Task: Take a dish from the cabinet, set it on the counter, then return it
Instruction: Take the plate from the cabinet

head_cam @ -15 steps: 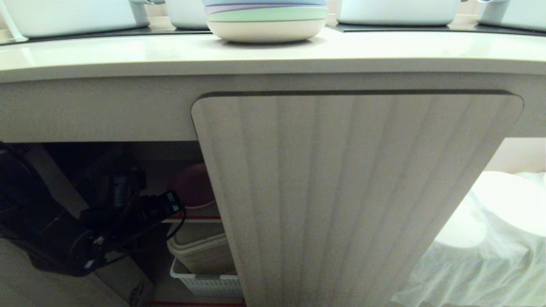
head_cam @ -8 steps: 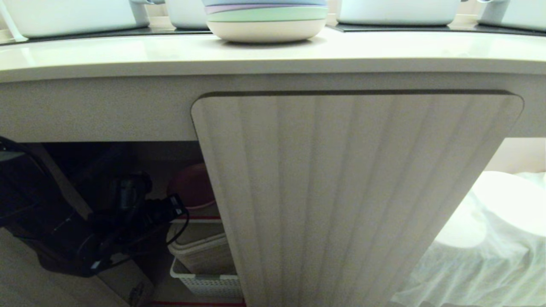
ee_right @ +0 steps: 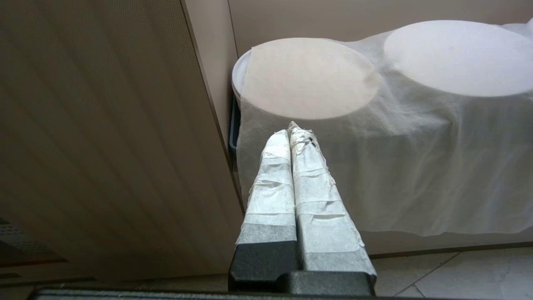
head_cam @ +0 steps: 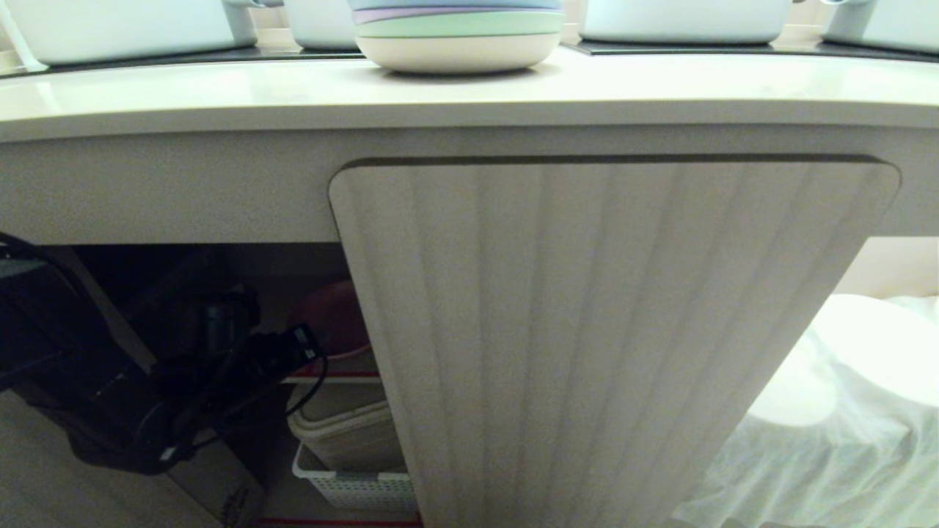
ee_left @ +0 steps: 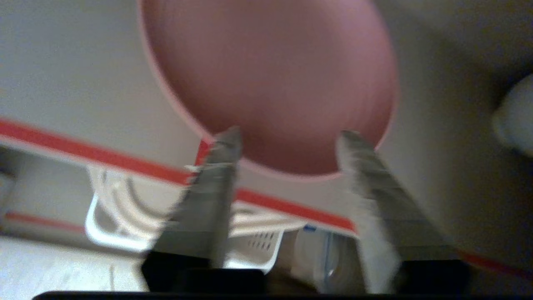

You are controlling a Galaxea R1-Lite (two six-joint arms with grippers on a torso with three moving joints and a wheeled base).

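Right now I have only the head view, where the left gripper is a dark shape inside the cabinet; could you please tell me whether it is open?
Observer: Yes, the left wrist view shows the left gripper open, its fingers apart at the pink plate's near rim.
Operator: Is the plate lying flat?
Observer: It lies flat on the grey shelf, near its red edge.
Operator: And the right gripper?
Observer: The right gripper is shut and empty, pointing at a cloth-covered white disc beside the cabinet door.
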